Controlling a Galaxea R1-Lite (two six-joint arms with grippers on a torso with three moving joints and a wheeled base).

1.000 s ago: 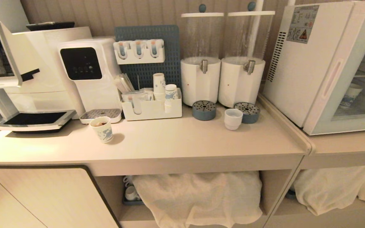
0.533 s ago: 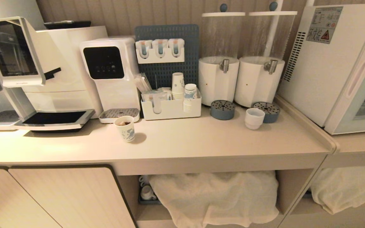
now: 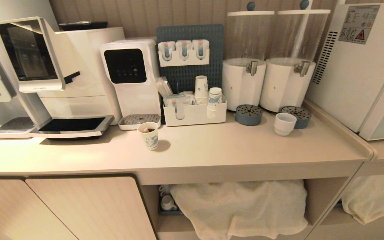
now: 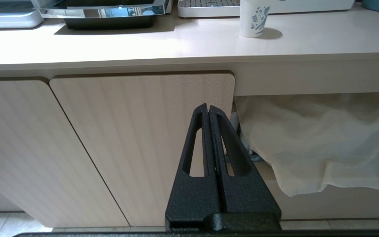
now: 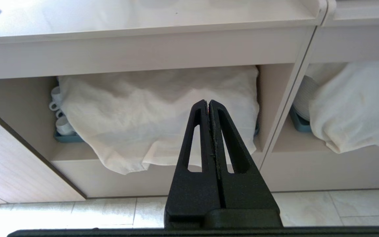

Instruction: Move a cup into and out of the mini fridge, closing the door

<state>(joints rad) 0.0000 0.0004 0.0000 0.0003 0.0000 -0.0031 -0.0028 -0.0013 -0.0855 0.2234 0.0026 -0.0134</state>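
Two black grippers appeared only in the wrist views, both below counter level: the left gripper [image 4: 208, 108] pressed shut before a pale wood-grain cabinet door [image 4: 137, 138], the right gripper [image 5: 208, 103] pressed shut before a draped white cloth [image 5: 150, 112]. Only the head view showed the small squat white ceramic cup [image 3: 284, 123] on the beige countertop [image 3: 228, 150], touching a blue-grey round drip tray [image 3: 298, 116], and the white boxy mini fridge [image 3: 355, 73] far right.

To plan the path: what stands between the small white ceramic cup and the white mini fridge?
In the head view, only the round blue drip tray behind the cup; otherwise bare counter and a raised wooden rim toward the fridge.
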